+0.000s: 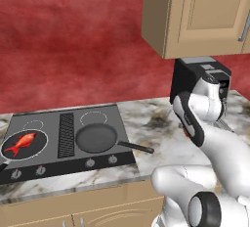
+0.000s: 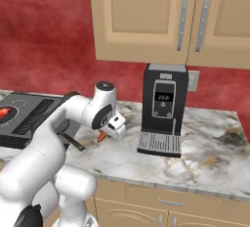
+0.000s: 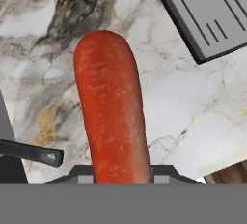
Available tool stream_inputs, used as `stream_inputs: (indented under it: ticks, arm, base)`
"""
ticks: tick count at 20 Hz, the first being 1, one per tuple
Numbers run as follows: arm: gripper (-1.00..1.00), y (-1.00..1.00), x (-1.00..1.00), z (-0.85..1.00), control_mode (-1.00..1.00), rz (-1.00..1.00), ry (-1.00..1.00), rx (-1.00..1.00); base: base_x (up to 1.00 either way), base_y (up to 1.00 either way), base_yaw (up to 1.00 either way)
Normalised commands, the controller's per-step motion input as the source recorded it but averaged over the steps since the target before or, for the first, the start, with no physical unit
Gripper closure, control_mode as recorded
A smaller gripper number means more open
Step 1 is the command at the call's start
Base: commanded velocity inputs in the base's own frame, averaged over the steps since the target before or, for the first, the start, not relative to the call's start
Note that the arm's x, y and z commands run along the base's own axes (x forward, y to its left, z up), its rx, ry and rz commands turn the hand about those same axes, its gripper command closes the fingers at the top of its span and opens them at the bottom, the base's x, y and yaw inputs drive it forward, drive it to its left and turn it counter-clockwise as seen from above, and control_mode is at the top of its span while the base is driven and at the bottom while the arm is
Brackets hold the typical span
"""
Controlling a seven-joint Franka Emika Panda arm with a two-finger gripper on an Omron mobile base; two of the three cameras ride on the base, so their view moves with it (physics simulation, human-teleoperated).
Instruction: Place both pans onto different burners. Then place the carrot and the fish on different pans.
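Observation:
Two dark pans sit on the front burners of the cooktop point(image 1: 63, 165). The left pan point(image 1: 43, 140) holds the red-orange fish point(image 1: 22, 143). The right pan point(image 1: 96, 138) has nothing in it, and its handle point(image 1: 136, 147) points right over the marble. My gripper point(image 2: 105, 134) is to the right of the cooktop, low over the counter, shut on the carrot point(image 2: 101, 136). In the hand view the orange-red carrot point(image 3: 111, 112) runs lengthwise up from between my fingertips, with the gripper point(image 3: 118, 177) at its near end. The tip of the pan handle point(image 3: 29, 153) lies just to its left.
A black coffee machine point(image 2: 163, 108) stands on the marble counter right of the gripper, its drip tray point(image 3: 212, 10) close by. Wooden wall cabinets point(image 2: 161, 15) hang overhead. Two back burners point(image 1: 93, 117) are bare. The counter's front edge point(image 2: 161, 184) is near.

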Motion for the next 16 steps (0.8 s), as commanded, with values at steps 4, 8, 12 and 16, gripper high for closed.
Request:
stream_inputs:
  ticks: [4,8,12,16]
  arm:
    - [1.00,0.63,-0.41,0.35,-1.00,0.06,-0.09,-0.03]
    - [1.00,0.71,-0.36,0.10,-1.00,0.10,-0.21,-0.03]
    - [1.00,0.67,-0.05,0.19,-1.00,0.07,-0.18,0.00]
    - [1.00,0.62,0.00,0.33,-1.00,0.05,-0.11,0.00]
  base:
    - [0.00,0.00,0.00]
    - [0.00,0.00,0.00]
    - [0.00,0.00,0.00]
    - [0.00,0.00,0.00]
